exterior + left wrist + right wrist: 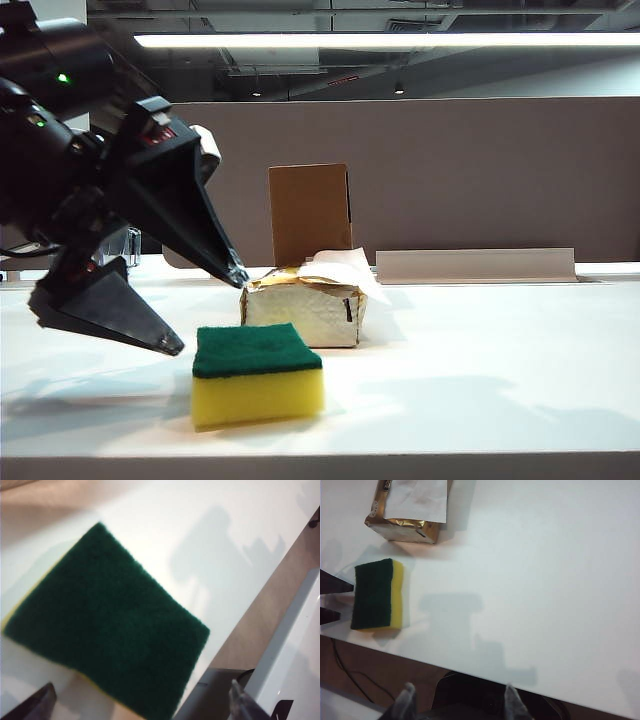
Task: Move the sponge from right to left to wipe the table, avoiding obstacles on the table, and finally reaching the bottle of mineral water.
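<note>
The left gripper (pixel 207 311) hangs wide open and empty just beside the sponge (pixel 257 373), one finger above its green top, not touching. Behind the sponge stand the tissue pack (pixel 305 312) and the box (pixel 310 212). The right gripper (pixel 458 698) waits half open, empty, well apart from the sponge.

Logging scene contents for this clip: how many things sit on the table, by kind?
Sponge: 1
Tissue pack: 1
Cardboard box: 1
Water bottle: 1
Total: 4
The open left hand hovers beside the sponge, not touching it.
</note>
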Robot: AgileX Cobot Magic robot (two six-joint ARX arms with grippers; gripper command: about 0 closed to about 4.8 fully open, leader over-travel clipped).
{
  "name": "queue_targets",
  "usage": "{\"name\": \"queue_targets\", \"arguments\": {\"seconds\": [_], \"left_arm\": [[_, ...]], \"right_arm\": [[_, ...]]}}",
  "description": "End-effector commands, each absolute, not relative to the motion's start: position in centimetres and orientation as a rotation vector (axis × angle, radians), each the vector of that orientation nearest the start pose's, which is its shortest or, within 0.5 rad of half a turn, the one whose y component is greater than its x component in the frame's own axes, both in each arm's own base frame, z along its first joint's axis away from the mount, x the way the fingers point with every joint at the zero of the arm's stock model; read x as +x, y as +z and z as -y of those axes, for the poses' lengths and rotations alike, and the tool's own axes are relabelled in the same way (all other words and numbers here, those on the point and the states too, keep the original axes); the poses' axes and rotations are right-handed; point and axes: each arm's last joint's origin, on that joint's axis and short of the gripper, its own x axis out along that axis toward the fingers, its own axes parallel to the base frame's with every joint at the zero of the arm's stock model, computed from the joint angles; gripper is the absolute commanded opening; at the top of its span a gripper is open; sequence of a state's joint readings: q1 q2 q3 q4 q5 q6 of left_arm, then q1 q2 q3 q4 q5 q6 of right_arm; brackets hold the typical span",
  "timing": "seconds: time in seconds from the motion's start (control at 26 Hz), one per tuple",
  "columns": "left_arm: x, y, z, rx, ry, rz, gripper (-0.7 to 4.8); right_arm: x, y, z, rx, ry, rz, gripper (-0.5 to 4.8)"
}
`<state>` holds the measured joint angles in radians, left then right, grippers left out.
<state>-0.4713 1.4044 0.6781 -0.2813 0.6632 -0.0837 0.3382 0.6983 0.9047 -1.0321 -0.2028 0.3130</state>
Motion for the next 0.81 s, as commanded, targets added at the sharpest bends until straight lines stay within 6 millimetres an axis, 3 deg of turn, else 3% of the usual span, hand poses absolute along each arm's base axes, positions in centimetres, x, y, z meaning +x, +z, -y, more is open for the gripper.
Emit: {"name": "queue_targets", "arguments": {"seconds": [0.04, 0.54, 0.81], "left_arm": [[21.7, 16.9, 13.1, -0.172, -0.994, -1.077, 4.79], [22.8, 15.1, 13.9, -0.205, -0.958, -1.095, 4.79], [22.1, 13.8, 15.8, -0.154, -0.997, -1.136, 4.79]], "right_arm": [[10.2, 31.3, -4.2, 0.23, 0.38, -0.896, 2.29], [10.1, 31.2, -4.2, 0.227, 0.374, -0.918, 2.29], [10.1, 31.2, -4.1, 0.226, 0.371, -0.917, 2.29]]}}
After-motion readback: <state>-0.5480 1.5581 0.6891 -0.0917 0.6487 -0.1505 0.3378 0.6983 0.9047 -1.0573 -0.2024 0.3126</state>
